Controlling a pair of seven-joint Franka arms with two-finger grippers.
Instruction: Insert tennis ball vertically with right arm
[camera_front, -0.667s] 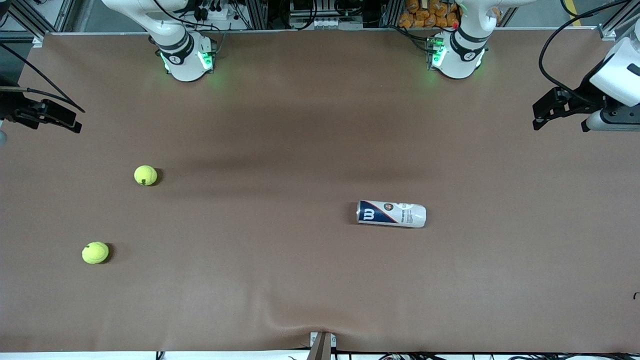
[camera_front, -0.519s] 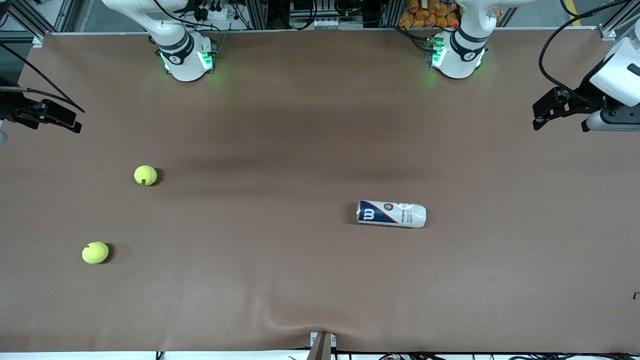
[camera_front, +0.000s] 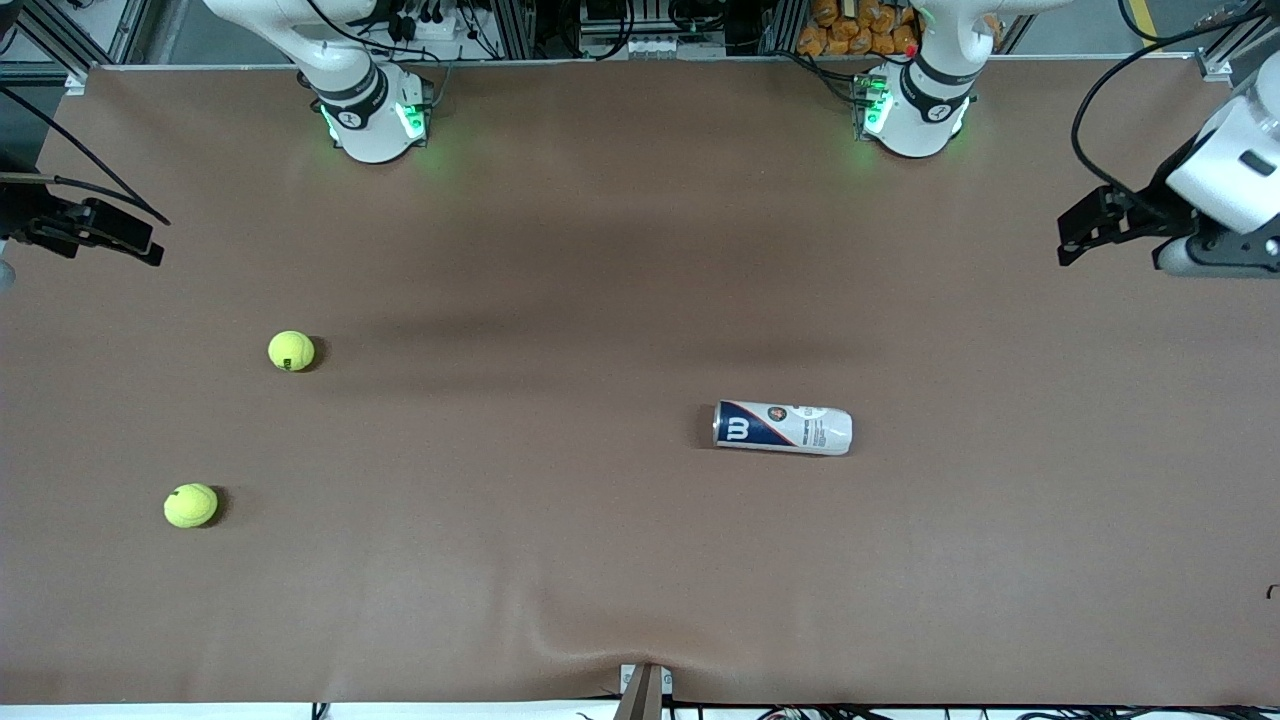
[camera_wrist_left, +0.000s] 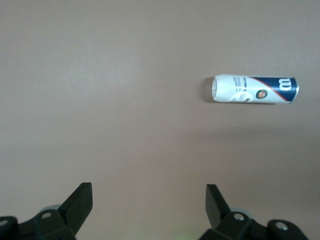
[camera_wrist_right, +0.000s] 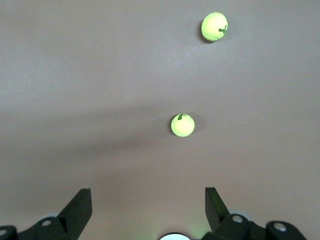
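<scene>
Two yellow-green tennis balls lie on the brown table toward the right arm's end: one (camera_front: 291, 351) farther from the front camera, one (camera_front: 190, 505) nearer. Both show in the right wrist view (camera_wrist_right: 183, 125) (camera_wrist_right: 214, 26). A white and navy ball can (camera_front: 782, 428) lies on its side toward the left arm's end and shows in the left wrist view (camera_wrist_left: 255, 89). My right gripper (camera_front: 140, 240) (camera_wrist_right: 148, 200) is open and empty over the table's edge at the right arm's end. My left gripper (camera_front: 1075, 235) (camera_wrist_left: 148, 200) is open and empty over the left arm's end.
The two arm bases (camera_front: 372, 118) (camera_front: 912, 112) stand along the table's back edge. A small clamp (camera_front: 645, 685) sits at the middle of the front edge, where the brown table cover (camera_front: 560, 560) is slightly wrinkled.
The left arm's hand has moved down slightly. The right arm, the balls and the can have not moved.
</scene>
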